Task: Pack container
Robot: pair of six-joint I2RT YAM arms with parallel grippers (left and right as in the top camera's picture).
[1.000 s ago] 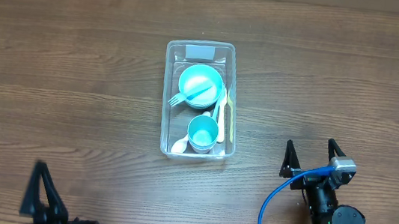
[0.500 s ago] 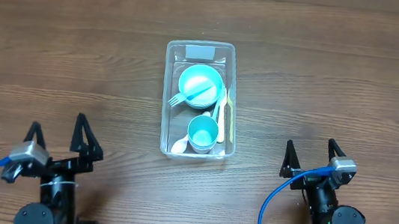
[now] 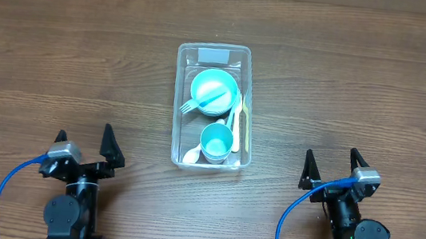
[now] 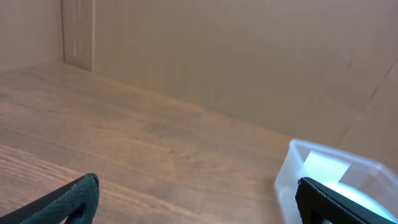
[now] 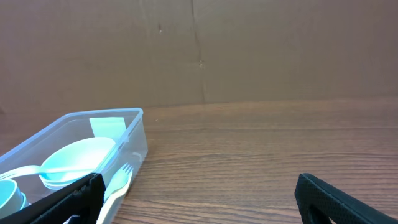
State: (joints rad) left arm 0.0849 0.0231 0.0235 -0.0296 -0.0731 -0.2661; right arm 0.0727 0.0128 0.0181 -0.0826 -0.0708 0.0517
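2 arms are parking above the table (image 3: pixel 380 66): the left gripper (image 3: pixel 84 139) is settling at 7 o'clock after swinging in from the corner, mirroring the right gripper (image 3: pixel 330 161) at 5 o'clock, both spread wide and holding nothing, so packing is looking finished. The container (image 3: pixel 213 107) is sitting at centre. The overhead view is showing its teal bowl (image 3: pixel 215 87), cup (image 3: pixel 217 142) and cutlery, while the left wrist view is catching only the labelled end
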